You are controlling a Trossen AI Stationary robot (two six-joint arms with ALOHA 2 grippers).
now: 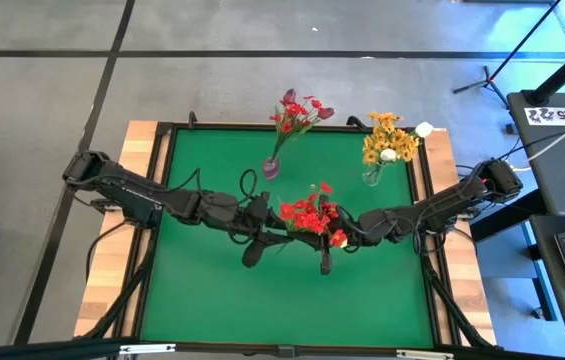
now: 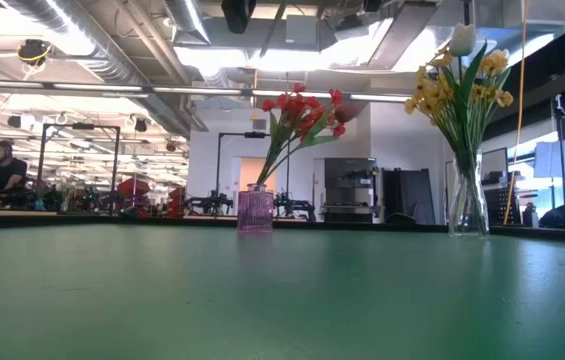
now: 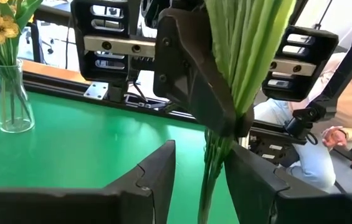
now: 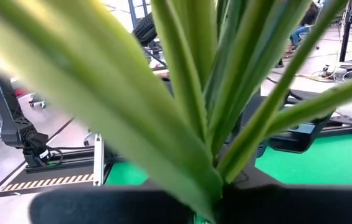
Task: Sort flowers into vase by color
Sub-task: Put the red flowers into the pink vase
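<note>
A red blossom spray (image 1: pixel 312 213) with long green stems (image 3: pixel 244 56) hangs upright above the middle of the green table (image 1: pixel 212 290). My right gripper (image 1: pixel 342 233) comes in from the table's right and is shut on those stems. My left gripper (image 3: pixel 200 158) comes from the left and stands open, one finger on either side of the stems just below the right gripper; whether a finger brushes them I cannot tell. At the far edge, a purple vase (image 1: pixel 271 168) holds red and dark pink flowers. A clear vase (image 1: pixel 372 176) there holds yellow-orange sprays and white tulips. My right gripper pinches the bunched green stems (image 3: pixel 230 124) between its two fingers, below where the leaves fan out (image 4: pixel 216 186). The fingers lie level, coming from the table's right, across the stems. The spray stands upright in the hold with its blossoms on top, clear of the table.
The low view shows only the purple vase (image 2: pixel 254 212) and the clear vase (image 2: pixel 468 205) standing on the table's far part; both grippers are above that picture. A seated person (image 3: pixel 344 124) is beyond the table's right edge. Bare green surface lies toward the near edge.
</note>
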